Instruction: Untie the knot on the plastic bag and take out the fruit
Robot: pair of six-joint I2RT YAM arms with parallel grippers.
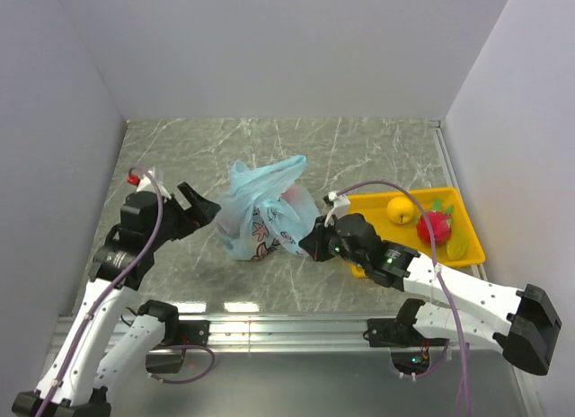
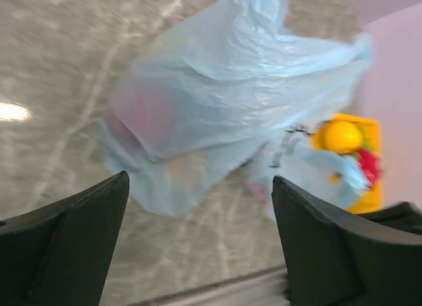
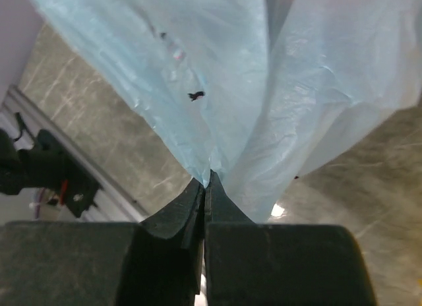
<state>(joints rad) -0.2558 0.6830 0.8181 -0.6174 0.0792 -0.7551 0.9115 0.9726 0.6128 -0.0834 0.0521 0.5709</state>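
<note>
Plastic bag (image 1: 265, 212) is sitting just beside left gripper (image 1: 199, 203), something pinkish inside. Right gripper (image 1: 309, 242) is pinching bag's edge, jaws closed.

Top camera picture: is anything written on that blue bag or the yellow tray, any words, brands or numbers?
No words or numbers can be read in any view.
Thin light-blue plastic bag: dark-lined cartoon print with pink, too small to tell whether it holds letters.
Yellow rectangular tray: no label shows.
</note>
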